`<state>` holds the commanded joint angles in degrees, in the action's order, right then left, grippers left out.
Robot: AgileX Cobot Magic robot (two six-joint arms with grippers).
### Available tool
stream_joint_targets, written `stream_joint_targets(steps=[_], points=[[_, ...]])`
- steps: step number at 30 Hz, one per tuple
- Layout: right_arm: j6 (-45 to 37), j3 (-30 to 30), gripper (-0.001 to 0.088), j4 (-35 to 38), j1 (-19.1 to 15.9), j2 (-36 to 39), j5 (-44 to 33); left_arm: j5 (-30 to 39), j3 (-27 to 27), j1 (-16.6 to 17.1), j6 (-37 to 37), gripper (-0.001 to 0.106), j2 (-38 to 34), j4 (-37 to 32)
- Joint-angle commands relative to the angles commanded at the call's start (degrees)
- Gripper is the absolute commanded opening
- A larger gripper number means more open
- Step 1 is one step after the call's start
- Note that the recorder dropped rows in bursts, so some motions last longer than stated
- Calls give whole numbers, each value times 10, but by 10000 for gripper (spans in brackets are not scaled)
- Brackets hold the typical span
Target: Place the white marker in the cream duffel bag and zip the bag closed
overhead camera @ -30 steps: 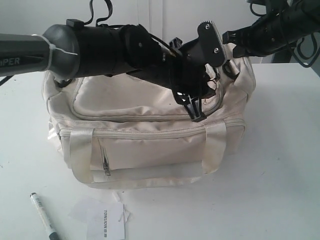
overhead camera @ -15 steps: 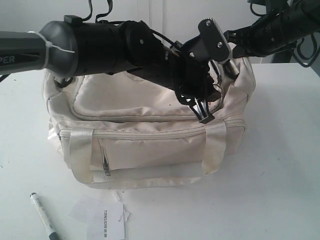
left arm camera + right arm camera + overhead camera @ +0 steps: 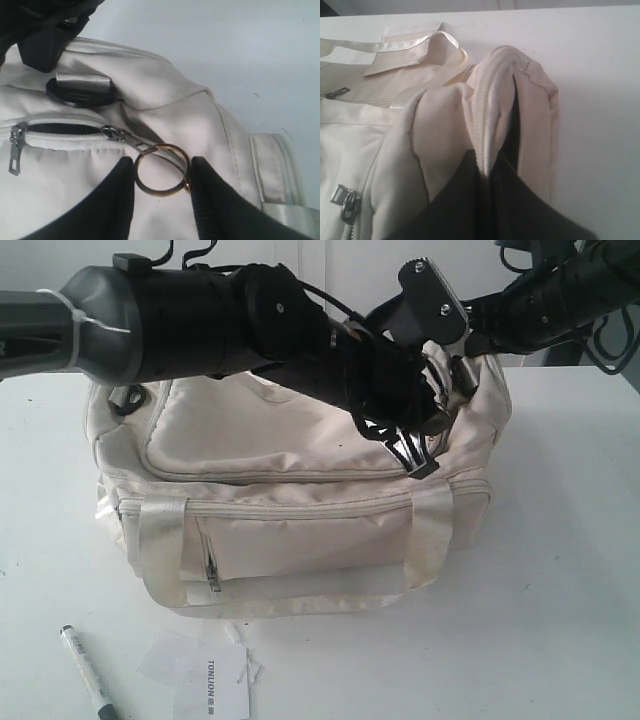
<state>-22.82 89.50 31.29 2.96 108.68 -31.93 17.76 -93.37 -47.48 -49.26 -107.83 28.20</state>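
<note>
White table (image 3: 560,570): one duffel bag (image 3: 300,530), one marker (image 3: 85,672)

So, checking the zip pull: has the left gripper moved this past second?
Yes. The left gripper, holding the zip ring, has shifted rightward in the exterior view, closer to the right-hand strap of the cream duffel bag.

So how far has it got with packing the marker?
Nothing finished yet: the marker lies on the table, outside the bag. In hand: right jaws pinch the bag's end, left jaws seem to grip the ring on the zip, which is barely open. Left: open it, drop the marker in, zip shut.
</note>
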Motion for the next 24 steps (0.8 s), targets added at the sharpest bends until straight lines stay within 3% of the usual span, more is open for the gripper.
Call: stream_joint_targets(steps=[24], points=[[22,0,0,-1,-1,0,8,80,0,-1,32,0,12,0]])
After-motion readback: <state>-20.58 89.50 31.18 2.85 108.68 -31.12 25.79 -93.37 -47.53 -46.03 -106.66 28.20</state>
